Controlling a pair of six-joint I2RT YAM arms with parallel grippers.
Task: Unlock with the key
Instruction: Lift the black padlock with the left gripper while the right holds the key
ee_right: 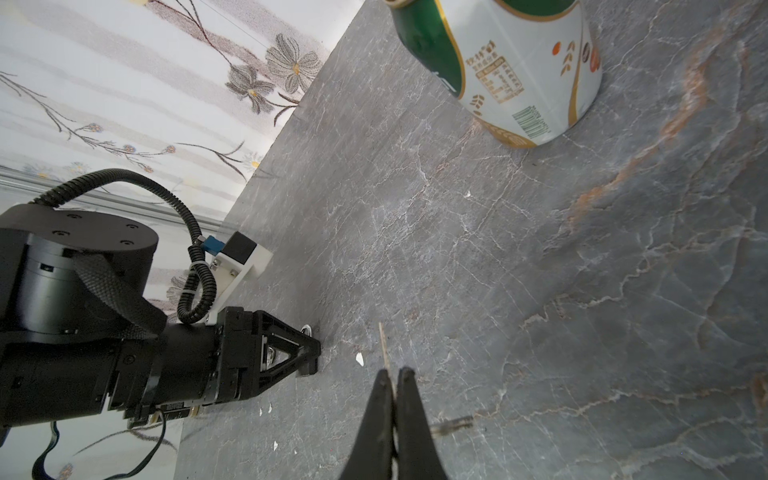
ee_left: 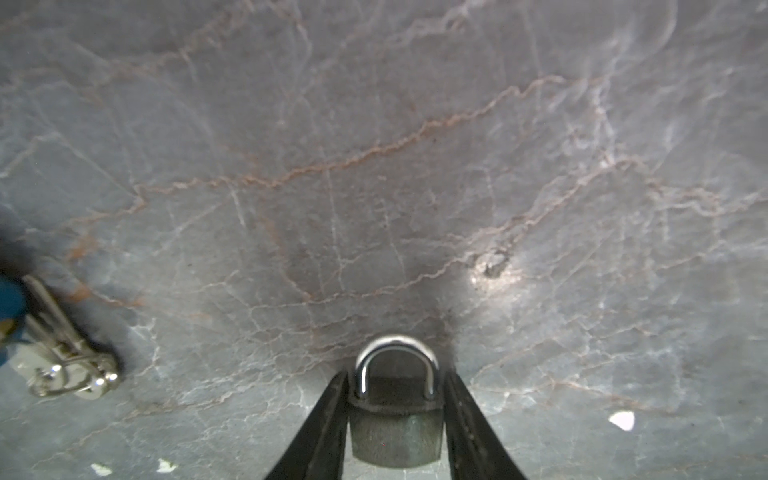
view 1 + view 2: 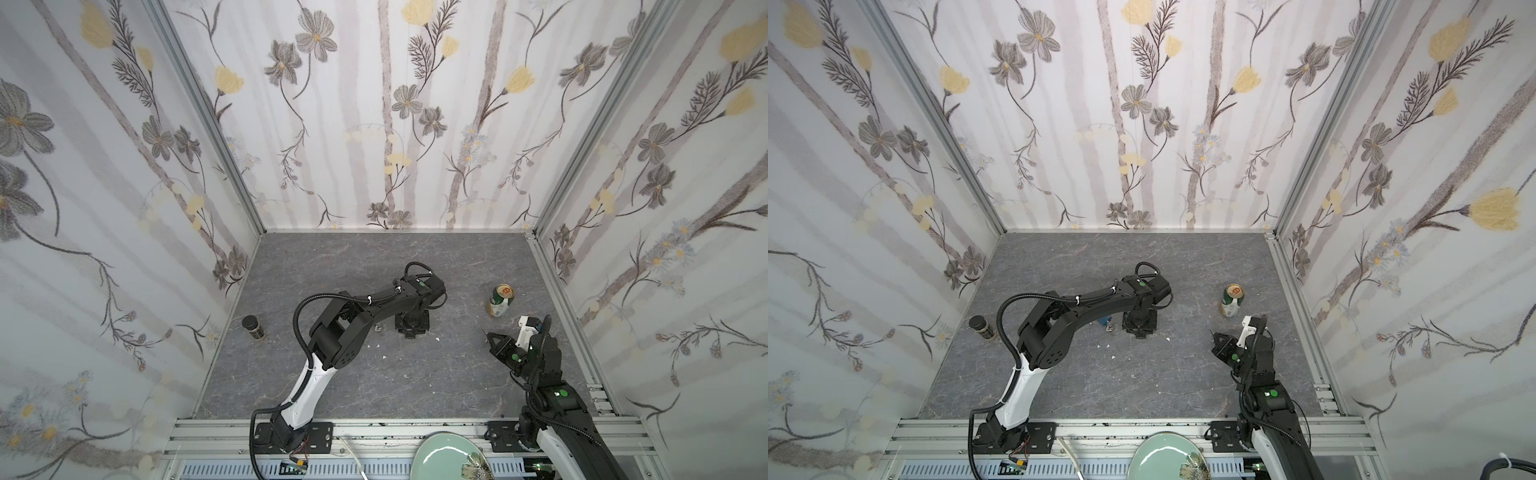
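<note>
A dark padlock (image 2: 395,428) with a silver shackle sits between the fingers of my left gripper (image 2: 395,376), which press on the upper sides of its body; the shackle points along the table. In both top views the left gripper (image 3: 411,330) (image 3: 1139,330) points down at mid-table and hides the padlock. My right gripper (image 1: 392,372) is shut on a thin key (image 1: 384,345), seen edge-on and sticking out past the tips. It hovers at the right (image 3: 490,334), apart from the padlock.
A bunch of keys (image 2: 66,370) on a ring with a blue tag (image 3: 1108,325) lies on the grey table beside the left gripper. A green and white can (image 3: 500,300) stands behind the right gripper. A dark jar (image 3: 253,327) is at the left wall. A green plate (image 3: 446,457) lies beyond the front rail.
</note>
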